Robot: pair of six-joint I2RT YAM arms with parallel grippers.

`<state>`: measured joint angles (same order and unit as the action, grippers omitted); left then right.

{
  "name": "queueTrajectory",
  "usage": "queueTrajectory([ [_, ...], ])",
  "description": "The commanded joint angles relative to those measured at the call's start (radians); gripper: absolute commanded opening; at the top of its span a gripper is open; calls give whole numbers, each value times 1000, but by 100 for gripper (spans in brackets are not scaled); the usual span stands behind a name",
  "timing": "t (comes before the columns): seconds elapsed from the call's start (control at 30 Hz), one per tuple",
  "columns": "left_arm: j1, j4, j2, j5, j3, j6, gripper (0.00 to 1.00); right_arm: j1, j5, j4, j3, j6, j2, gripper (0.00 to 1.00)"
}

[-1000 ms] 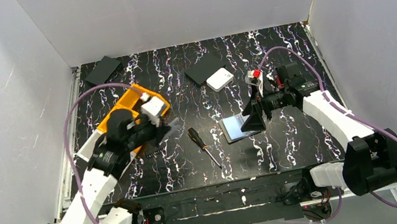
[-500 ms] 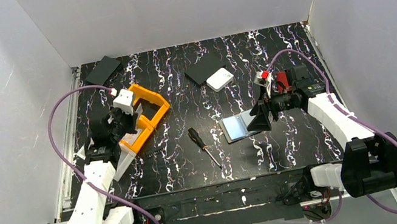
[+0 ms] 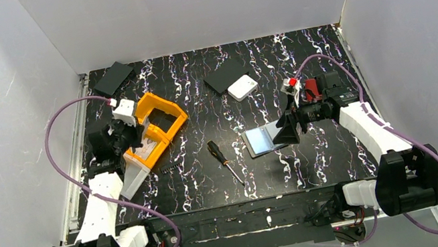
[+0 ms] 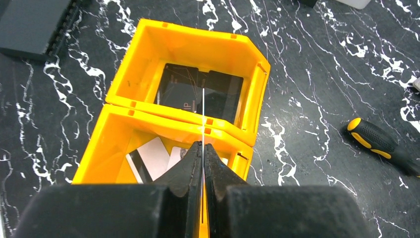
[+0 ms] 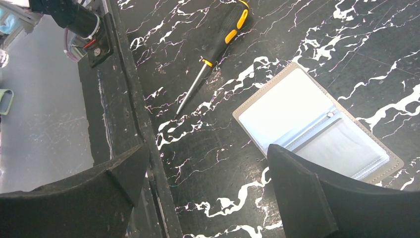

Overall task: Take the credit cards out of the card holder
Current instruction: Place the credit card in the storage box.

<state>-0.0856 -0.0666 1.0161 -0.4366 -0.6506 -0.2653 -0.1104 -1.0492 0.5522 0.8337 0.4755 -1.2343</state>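
Observation:
The card holder point(image 3: 264, 138) lies unfolded on the black marbled table, its pale blue inside and clear sleeves point(image 5: 317, 124) facing up. My right gripper point(image 5: 208, 148) hangs open just beside its right half; one finger overlaps the holder's edge in the right wrist view, and nothing sits between the jaws. My left gripper point(image 4: 203, 146) is shut on a credit card seen edge-on as a thin white line point(image 4: 203, 114), above the orange two-compartment bin point(image 3: 168, 113). A white card with a black stripe point(image 4: 146, 158) lies in the bin's near compartment. Dark cards point(image 4: 198, 94) lie in the far one.
A black-and-orange screwdriver point(image 3: 223, 160) lies between the bin and the holder. A white square box point(image 3: 242, 87) rests on a flat black rectangle point(image 3: 225, 75) at the back. Another black rectangle point(image 3: 113, 77) sits at the back left. White walls enclose the table.
My left arm has swung left and drawn back, carrying the card from the bin's right side to above its near compartment. My right gripper pulled slightly right off the holder, then held still.

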Motion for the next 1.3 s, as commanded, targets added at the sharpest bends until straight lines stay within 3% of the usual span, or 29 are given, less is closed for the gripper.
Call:
queueTrajectory([
  [0.0,-11,7,43,-31,-28,-16,0,12,-22,10,2,19,-1,98],
  [0.53,-22,-14,-54,56,100,-48,0,20,-42,29,7,30,-1,98],
  [1.27,-22,-43,114,-22,118,-67,0,40,-64,40,7,37,15,98],
])
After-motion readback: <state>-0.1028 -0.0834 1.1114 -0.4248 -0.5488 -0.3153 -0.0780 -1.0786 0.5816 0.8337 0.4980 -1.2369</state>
